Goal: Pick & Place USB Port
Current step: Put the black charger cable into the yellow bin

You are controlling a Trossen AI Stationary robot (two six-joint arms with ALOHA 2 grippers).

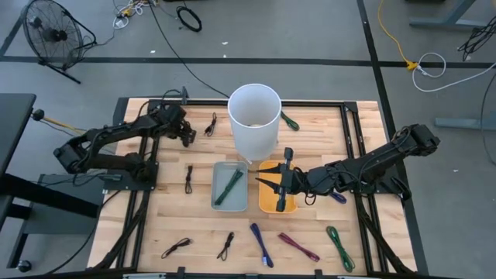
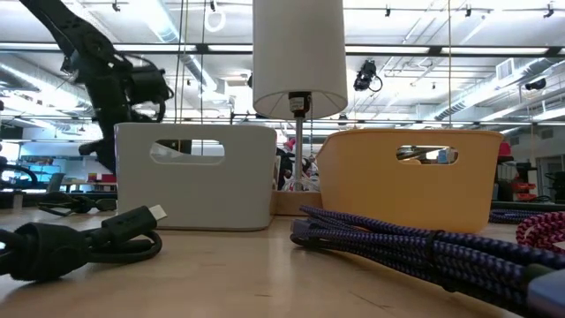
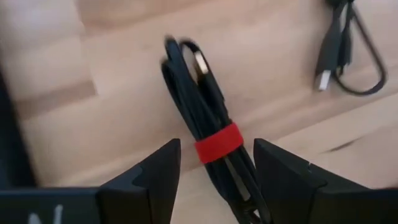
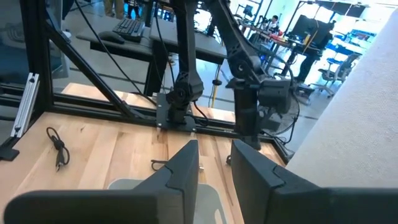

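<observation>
1. The left gripper [image 1: 186, 133] sits near the far left of the wooden table [image 1: 310, 232], beside the white cylinder [image 1: 254, 118]. In the left wrist view its two dark fingers [image 3: 152, 177] stand wide apart, one on each side of a black cable bundle [image 3: 202, 112] lying on the wood.
2. That bundle is tied with a red strap [image 3: 217, 143], and a metal USB plug shows at its far end. The fingers straddle it without clamping it (whether either pad touches the cable is hard to tell).
3. A second black cable [image 3: 345, 53] with a silver plug lies well apart from the bundle, on the bare wood.
4. The right gripper [image 1: 283, 180] reaches in from the right side and hangs over the orange bin [image 1: 273, 203]. Its fingers [image 4: 186, 171] stand partly apart with a narrow gap between them, and nothing shows in that gap.
5. The grey bin [image 1: 230, 186] sits just beside the orange one and holds a green cable [image 1: 229, 186].
6. Loose cables lie along the near edge: a blue one [image 1: 261, 244], a magenta one [image 1: 298, 247] and a green one [image 1: 339, 246], with two black ones farther left.
7. From table height, the grey bin [image 2: 194, 177] and the orange bin [image 2: 406, 177] stand side by side, a black cable [image 2: 79, 238] and a blue braided cable [image 2: 415, 247] lying in front.
</observation>
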